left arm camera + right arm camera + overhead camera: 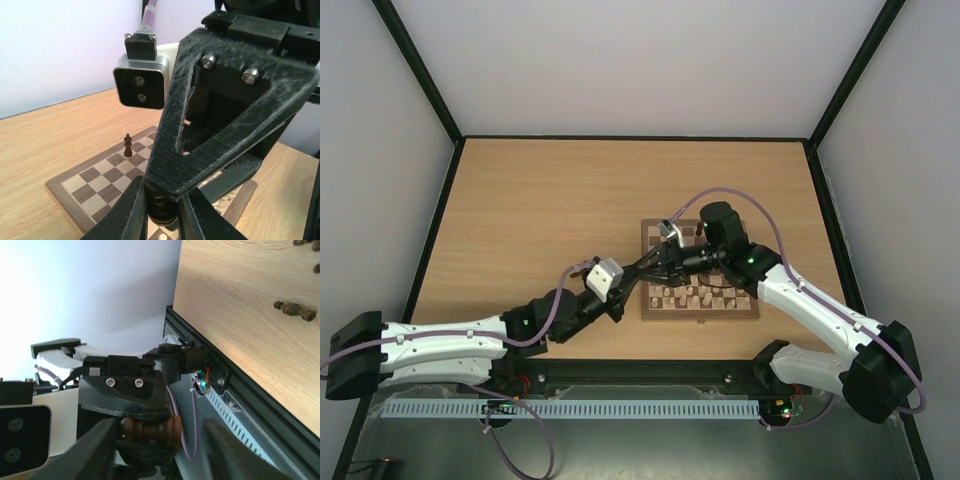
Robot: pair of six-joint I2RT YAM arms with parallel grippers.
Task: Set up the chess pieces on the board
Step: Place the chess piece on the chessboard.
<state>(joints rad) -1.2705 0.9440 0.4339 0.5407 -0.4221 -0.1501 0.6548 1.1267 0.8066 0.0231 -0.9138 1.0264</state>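
One of the chess pieces, a dark piece [150, 430], is pinched in the left gripper [163, 200], which is shut on its turned body. The right gripper [162, 426] stands spread wide around it: one finger just beside the piece's end, the other well apart. Both claws meet high over the board's left edge, with pale pieces [695, 297] lined up in the near rows below.

This looks like a hand-over in mid-air, and timing is the danger. If the right claw lets go before the left has a firm hold, the piece would likely drop by the board's left edge. The fingers are also crowded, so a small misjudged move could knock one claw against the other and twist the piece out.

The top view shows the arms converging but hides the held piece entirely. The left wrist view and the top view both show a lone dark chessman [128, 145] upright on the far squares. Only the right wrist view shows the open spread, and spare dark men [295, 311] lying on the bare table [540, 220]
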